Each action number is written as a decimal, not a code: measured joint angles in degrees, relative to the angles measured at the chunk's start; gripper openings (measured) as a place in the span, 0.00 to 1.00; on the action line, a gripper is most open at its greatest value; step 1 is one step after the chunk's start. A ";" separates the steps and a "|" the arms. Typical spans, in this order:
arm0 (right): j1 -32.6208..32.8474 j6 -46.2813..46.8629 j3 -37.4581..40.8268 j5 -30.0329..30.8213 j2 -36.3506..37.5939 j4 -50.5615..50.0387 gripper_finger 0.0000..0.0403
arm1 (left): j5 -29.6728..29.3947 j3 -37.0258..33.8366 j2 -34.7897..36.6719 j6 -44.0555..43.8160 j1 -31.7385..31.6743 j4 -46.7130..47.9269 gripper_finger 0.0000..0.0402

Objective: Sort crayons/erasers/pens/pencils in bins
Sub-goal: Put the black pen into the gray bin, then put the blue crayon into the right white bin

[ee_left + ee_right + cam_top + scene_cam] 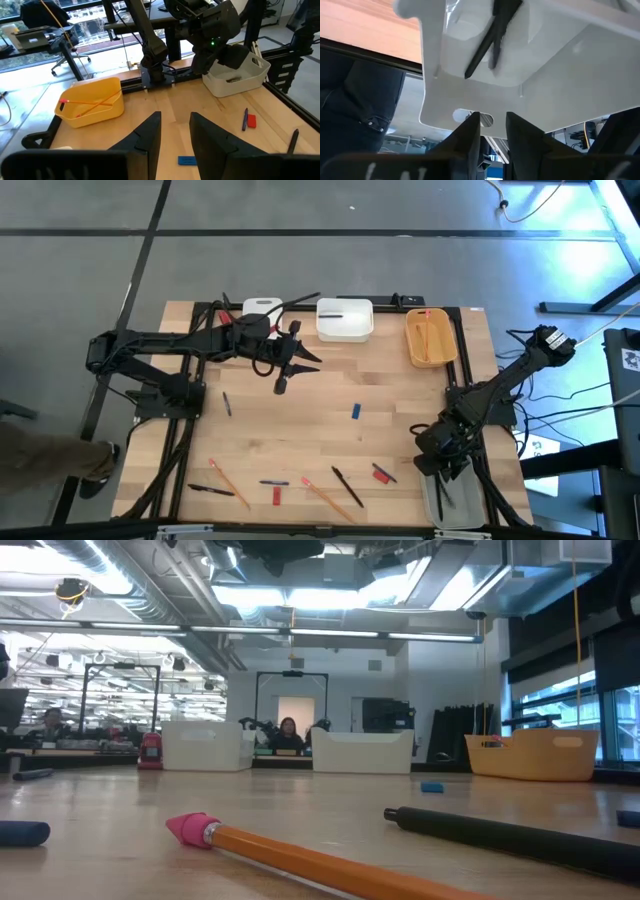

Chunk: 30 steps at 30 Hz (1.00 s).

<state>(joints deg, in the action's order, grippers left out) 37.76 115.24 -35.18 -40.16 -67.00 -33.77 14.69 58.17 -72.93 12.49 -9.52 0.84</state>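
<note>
My right gripper (pixel 492 131) is open, just above the translucent grey bin (pixel 456 502) at the table's near right corner. A black pen (pixel 489 37) lies slanted inside that bin, clear of the fingers. My left gripper (pixel 175 134) hangs open and empty above the far middle of the table (pixel 292 376). The yellow bin (pixel 92 102) holds pencils. On the near part of the table lie loose pens (pixel 347 487), pencils (pixel 228 483) and small red (pixel 382 474) and blue (pixel 355 411) pieces. In the low view, a pencil with a pink end (pixel 300 858) and a black pen (pixel 510 835) lie close by.
A narrow white bin (pixel 262 310) and a wider white bin (pixel 345 320) stand along the far edge beside the yellow bin (pixel 432 337). The wider one holds a dark stick. The middle of the wooden tabletop (pixel 400 380) is mostly clear. People sit in the room beyond the table.
</note>
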 joint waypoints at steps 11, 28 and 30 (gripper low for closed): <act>0.00 -0.22 0.00 0.00 0.02 0.97 0.25 | -0.37 0.00 0.00 -0.53 0.02 -0.01 0.23; -0.02 -2.07 -12.30 21.71 1.11 5.42 0.25 | -1.37 -0.02 3.46 -7.18 -3.43 1.68 0.23; -0.04 -4.70 -14.91 27.67 1.11 2.61 0.25 | -2.56 -0.02 4.56 -8.25 -3.91 4.76 0.23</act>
<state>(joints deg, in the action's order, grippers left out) 37.71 110.55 -50.09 -12.49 -65.89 -31.15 12.13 58.15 -68.36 4.24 -13.43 5.60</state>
